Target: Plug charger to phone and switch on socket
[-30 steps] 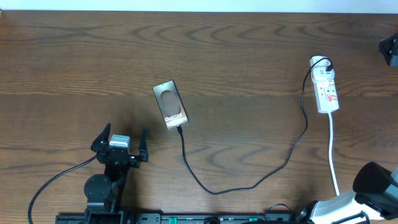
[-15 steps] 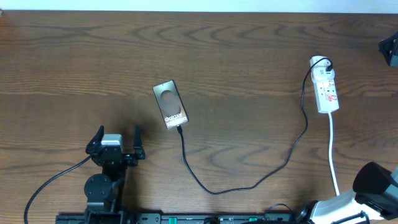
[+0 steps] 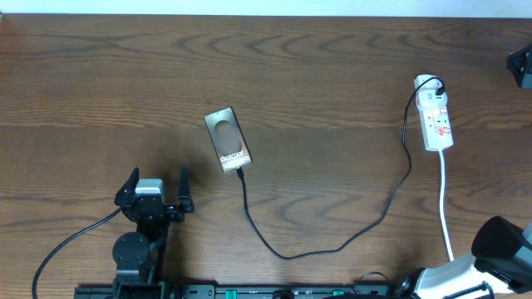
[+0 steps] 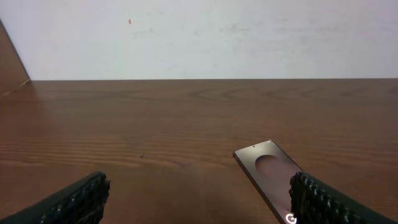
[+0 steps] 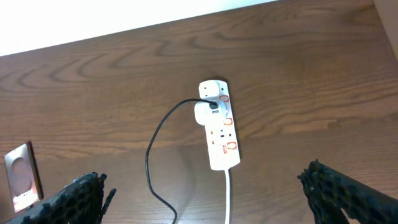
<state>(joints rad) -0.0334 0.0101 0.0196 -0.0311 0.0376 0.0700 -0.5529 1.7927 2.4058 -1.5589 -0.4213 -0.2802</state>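
The phone (image 3: 228, 139) lies flat on the wooden table, left of centre, with its lettering up. The charger cable (image 3: 291, 255) runs from the phone's near end in a long loop to the socket (image 3: 437, 121) at the far right, where its black plug sits in the strip. My left gripper (image 3: 155, 189) is open and empty, well above the table in front and left of the phone. In the left wrist view the gripper (image 4: 196, 193) faces the far wall, with the phone (image 4: 267, 165) off to the right. My right gripper (image 5: 205, 183) is wide open and empty, high above the socket (image 5: 221, 134) and the cable (image 5: 151, 158).
The socket's white lead (image 3: 446, 208) runs toward the table's front edge by the right arm base (image 3: 499, 245). A dark object (image 3: 521, 66) sits at the far right edge. A white wall (image 4: 199, 37) bounds the table's far side.
My left gripper has drawn back a little to the left and straightened, then stopped. The phone, cable and socket have not moved.
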